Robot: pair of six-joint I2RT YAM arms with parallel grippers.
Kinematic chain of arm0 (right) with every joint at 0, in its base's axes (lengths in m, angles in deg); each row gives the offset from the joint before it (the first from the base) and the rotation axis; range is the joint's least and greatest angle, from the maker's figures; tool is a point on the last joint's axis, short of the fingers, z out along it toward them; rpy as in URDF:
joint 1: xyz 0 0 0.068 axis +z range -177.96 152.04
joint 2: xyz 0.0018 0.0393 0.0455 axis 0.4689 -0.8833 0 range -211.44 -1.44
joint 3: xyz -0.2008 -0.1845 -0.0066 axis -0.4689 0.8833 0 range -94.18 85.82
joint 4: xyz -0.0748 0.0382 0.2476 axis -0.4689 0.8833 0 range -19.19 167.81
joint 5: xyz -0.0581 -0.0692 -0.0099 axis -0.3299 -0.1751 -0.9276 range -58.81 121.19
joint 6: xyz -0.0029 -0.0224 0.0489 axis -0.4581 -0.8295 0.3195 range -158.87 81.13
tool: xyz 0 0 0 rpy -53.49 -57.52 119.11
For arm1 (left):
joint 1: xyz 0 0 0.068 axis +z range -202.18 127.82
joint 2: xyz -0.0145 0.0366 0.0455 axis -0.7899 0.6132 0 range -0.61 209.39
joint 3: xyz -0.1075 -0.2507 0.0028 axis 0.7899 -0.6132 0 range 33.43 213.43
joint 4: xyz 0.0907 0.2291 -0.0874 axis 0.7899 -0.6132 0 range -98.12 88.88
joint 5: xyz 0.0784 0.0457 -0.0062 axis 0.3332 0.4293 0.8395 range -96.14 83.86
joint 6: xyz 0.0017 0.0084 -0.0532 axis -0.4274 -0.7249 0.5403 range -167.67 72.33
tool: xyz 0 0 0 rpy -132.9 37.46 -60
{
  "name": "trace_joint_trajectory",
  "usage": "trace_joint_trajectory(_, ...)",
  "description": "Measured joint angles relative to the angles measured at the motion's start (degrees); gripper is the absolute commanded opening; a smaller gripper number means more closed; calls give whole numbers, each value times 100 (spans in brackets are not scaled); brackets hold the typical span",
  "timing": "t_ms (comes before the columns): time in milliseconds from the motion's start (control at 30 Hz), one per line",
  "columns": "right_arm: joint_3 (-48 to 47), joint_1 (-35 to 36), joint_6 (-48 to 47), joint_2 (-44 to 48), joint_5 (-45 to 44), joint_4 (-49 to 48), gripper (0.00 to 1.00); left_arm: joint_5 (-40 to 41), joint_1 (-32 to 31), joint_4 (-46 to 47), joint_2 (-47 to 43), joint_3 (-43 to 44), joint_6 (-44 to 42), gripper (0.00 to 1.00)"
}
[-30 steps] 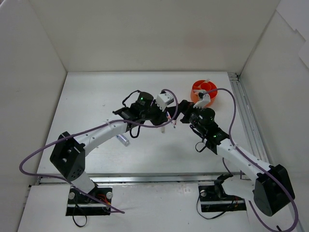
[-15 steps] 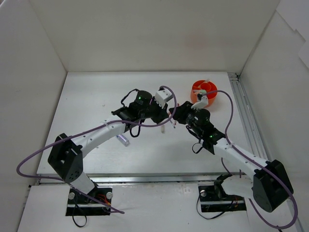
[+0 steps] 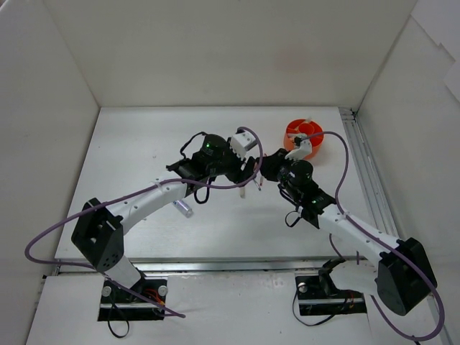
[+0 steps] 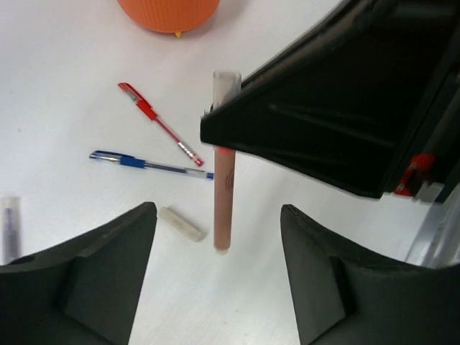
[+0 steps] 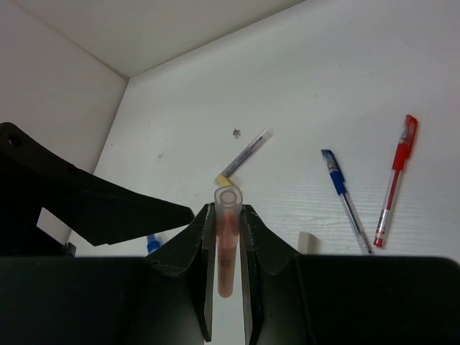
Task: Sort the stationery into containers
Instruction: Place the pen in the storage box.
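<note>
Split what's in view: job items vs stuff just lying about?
Job:
reddish stick, held by right pincer
red pen
blue pen
beige stub
clear tube
orange pot

Not job:
purple cables, rig wiring only

a white table top point(image 3: 136, 151) lies inside a white box. 3 plain white walls rise round it: a back wall point(image 3: 230, 50), a left wall point(image 3: 39, 144) and a right wall point(image 3: 417, 122). the back wall bears a faint reddish smudge point(image 3: 295, 54). a metal rail point(image 3: 361, 172) runs along the table's right edge, another rail point(image 3: 215, 264) along its near edge. the light is even and soft. a small dark speck point(image 5: 236, 132) marks the table.
</note>
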Motion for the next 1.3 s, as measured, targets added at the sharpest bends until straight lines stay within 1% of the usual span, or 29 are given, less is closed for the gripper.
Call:
trace_joint_trajectory(67, -146, -4, -197, 0, -170, 140, 0, 39, 2, -2, 0, 0, -20, 73)
trace_joint_trajectory(133, -313, -48, -365, 0, -284, 251, 0, 61, 31, -7, -2, 2, -48, 99)
trace_joint_trajectory(267, -588, -361, -675, 2, -452, 367, 0, 63, 203, -37, -109, -31, -39, 100)
trace_joint_trajectory(400, -929, -793, -1152, -76, -695, 542, 0, 118, 592, -20, -549, -367, -4, 100)
trace_joint_trajectory(500, -1475, -1106, -1585, -428, -848, 581, 0, 188, 1012, -15, -894, -656, 81, 100)
trace_joint_trajectory(633, -2350, -1539, -2094, -1224, -817, 584, 0, 205, 1596, -15, -1060, -811, 229, 100)
trace_joint_trajectory(767, -3274, -1891, -2487, -2221, -697, 573, 0, 175, 1980, -31, -1008, -824, 328, 100)
trace_joint_trajectory(967, -4151, -2065, -3016, -3423, -647, 645, 0, 59, 2197, -140, -691, -824, 382, 100)
trace_joint_trajectory(1133, -4538, -2068, -3272, -4006, -640, 809, 0, -70, 2365, -184, -411, -817, 404, 100)
trace_joint_trajectory(1300, -4695, -2068, -3370, -4358, -660, 828, 0, -219, 2529, -223, -249, -807, 422, 100)
